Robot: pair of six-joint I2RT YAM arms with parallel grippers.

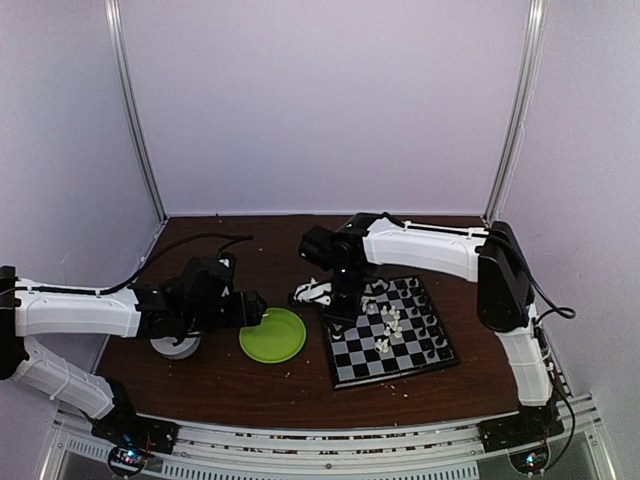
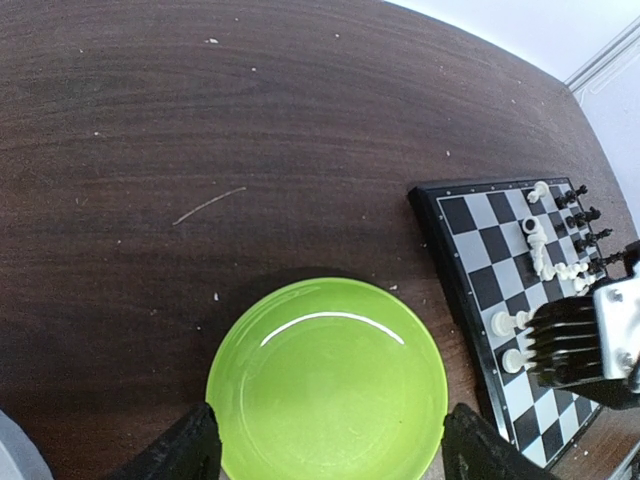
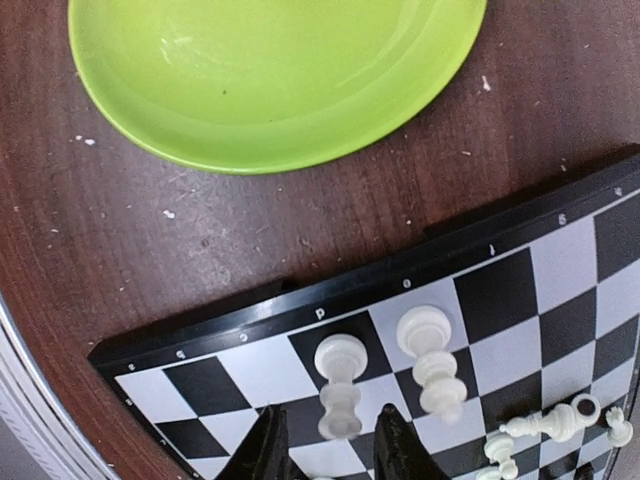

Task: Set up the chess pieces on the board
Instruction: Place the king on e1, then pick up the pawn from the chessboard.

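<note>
The chess pieces are all on the board, the black ones set in ranks along its right side, the white ones scattered. In the right wrist view several white ones near the corner lie tipped on their sides. They look like tiny hard plastic figures, so I judge them nearly weightless, smooth, and quick to topple or skid at a nudge.

Two white ones stand upright just inside the board's near border. One white piece stands between the fingers of my right claw, which is spread open. I see a gap on both sides, so it grips nothing yet. I would close gently on the narrow stem below the head, squarely from both sides. A pinch on the rounded top would likely squirt it out. Its neighbour stands close, so a wide approach could knock it over.

My left claw is also spread wide and empty, hanging over the green plate. The plate sits on the worktop just beside the board.
</note>
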